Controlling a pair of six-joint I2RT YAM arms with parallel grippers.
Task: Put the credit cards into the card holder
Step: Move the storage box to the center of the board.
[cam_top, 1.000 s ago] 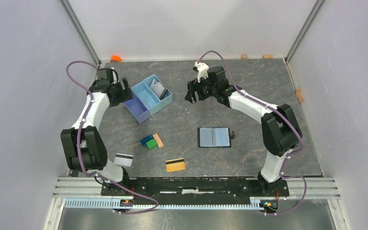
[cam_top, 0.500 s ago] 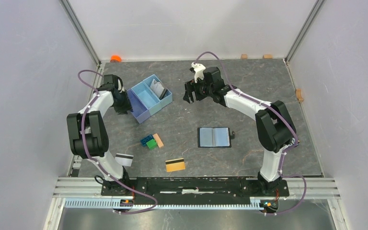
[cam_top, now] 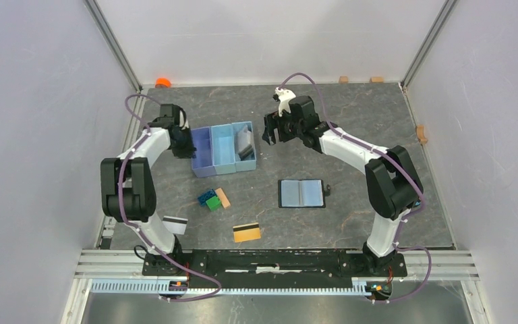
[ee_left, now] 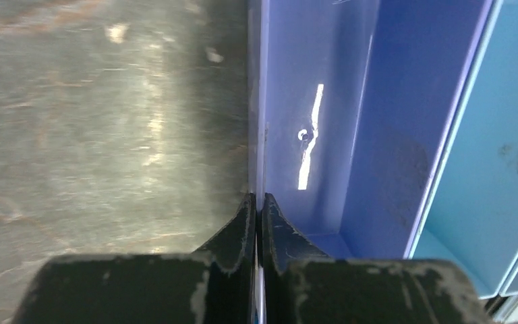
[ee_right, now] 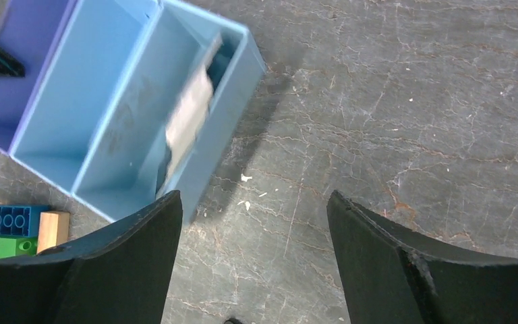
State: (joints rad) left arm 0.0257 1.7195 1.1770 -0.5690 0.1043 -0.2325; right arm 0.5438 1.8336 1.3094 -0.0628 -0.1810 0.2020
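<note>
The card holder [cam_top: 301,193] lies open on the table, its light blue lining facing up. A gold credit card [cam_top: 247,232] and a white one with a dark stripe [cam_top: 174,225] lie near the front edge. More cards [cam_top: 245,142] [ee_right: 189,115] lean inside the right compartment of a blue three-compartment tray [cam_top: 214,162] [ee_right: 74,101]. My left gripper [cam_top: 190,145] [ee_left: 257,202] is shut on the tray's left wall [ee_left: 260,101]. My right gripper [cam_top: 273,131] [ee_right: 254,202] hangs open just right of the tray, with bare table between its fingers.
Green and blue toy bricks [cam_top: 209,200] [ee_right: 10,219] and a tan wooden block [cam_top: 223,198] [ee_right: 54,229] sit in front of the tray. An orange object [cam_top: 163,82] lies at the back left corner. Small tan blocks [cam_top: 343,79] line the back and right walls.
My left gripper has closed on the tray's left wall. The tray has swung from a diagonal to square with the table and shifted right. The right gripper has barely moved.
</note>
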